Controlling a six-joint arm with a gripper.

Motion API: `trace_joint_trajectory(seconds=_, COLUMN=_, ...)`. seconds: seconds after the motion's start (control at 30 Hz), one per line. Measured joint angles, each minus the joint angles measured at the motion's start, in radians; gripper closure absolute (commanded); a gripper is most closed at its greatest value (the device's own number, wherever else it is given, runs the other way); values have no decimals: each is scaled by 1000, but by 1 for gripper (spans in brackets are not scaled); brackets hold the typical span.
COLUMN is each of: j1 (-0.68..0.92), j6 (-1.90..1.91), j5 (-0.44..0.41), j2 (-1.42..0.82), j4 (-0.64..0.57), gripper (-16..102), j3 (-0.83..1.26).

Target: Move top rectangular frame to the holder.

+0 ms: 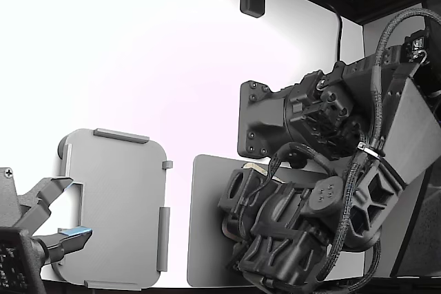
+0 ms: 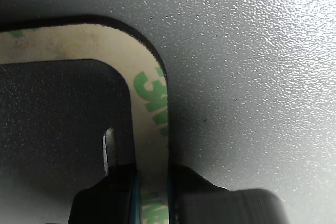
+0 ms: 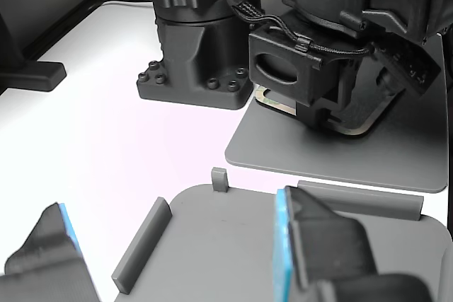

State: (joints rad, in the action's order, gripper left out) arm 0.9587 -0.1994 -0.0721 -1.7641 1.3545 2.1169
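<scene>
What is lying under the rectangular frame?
The dark grey mat lies under the frame and shows through its hollow centre. The tool covers part of the frame.

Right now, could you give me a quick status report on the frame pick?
Gripper down on the mat, fingers astride the frame edge. Frame flat, not lifted. Holder empty. Nothing between them.

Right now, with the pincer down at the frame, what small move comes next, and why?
Probably close and lift slightly. In the wrist view the pincer straddles the frame strip, one finger inside the hollow, one outside, while the frame lies flat on the mat. The holder waits empty.
</scene>
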Motion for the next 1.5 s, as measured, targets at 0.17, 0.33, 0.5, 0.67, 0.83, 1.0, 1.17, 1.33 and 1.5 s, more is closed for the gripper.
trace_joint_trajectory(seconds=0.17, j1=-2, j6=31, j5=-6, j2=0, j4=51, gripper=97, j3=-72)
trace_joint_trajectory(seconds=0.33, j1=-32, j6=52, j5=-12, j2=29, j4=123, gripper=97, j3=-181)
trace_joint_trajectory(seconds=0.5, j1=-81, j6=103, j5=-23, j2=37, j4=199, gripper=97, j3=-298)
trace_joint_trajectory(seconds=0.67, j1=-146, j6=201, j5=-25, j2=87, j4=279, gripper=97, j3=-434)
trace_joint_trajectory(seconds=0.83, j1=-195, j6=354, j5=-61, j2=112, j4=291, gripper=97, j3=-558)
trace_joint_trajectory(seconds=1.0, j1=-250, j6=454, j5=-75, j2=143, j4=291, gripper=97, j3=-634)
trace_joint_trajectory(seconds=1.17, j1=-304, j6=479, j5=-72, j2=160, j4=291, gripper=97, j3=-687)
trace_joint_trajectory(seconds=1.33, j1=-393, j6=434, j5=-25, j2=213, j4=291, gripper=97, j3=-739)
trace_joint_trajectory(seconds=1.5, j1=-479, j6=446, j5=17, j2=264, j4=291, gripper=97, j3=-804)
